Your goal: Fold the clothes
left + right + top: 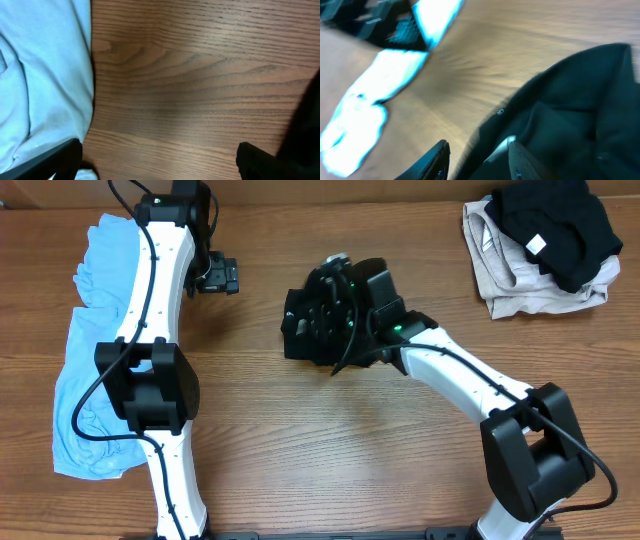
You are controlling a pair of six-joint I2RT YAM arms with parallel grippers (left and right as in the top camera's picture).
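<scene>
Right gripper (479, 155) fingers closest up, poking in at the bottom of the right wrist view: parted, clear gap between them, nothing obviously pinched, so calling it released, though super blurry. Just past them, black garment (570, 110), rumpled, filling the right half of that view, with its edge reaching down to the gap between the fingers. Bare wood to the left of it, plus some washed-out pale blue-white blur at the far left, too smeared to call. From overhead: same black garment bunched in a lump around the middle of the worktop (330, 440), right arm stretched over it from the lower right corner and covering a good chunk of it. Left gripper (157, 157) spread wide, holding nothing, hovering over bare wood in the upper left part of the overhead view, apart from the black lump. Light blue garment (85, 410) spread long along the left edge of the worktop, partly under the left arm, and just beside one left gripper finger in the left wrist view. Over in the far right corner, small pile: beige garment (500, 280) on the bottom, black piece (560, 220) slumped on top of it, with a little white tag (537, 245) showing. Pile well apart from both grippers.
</scene>
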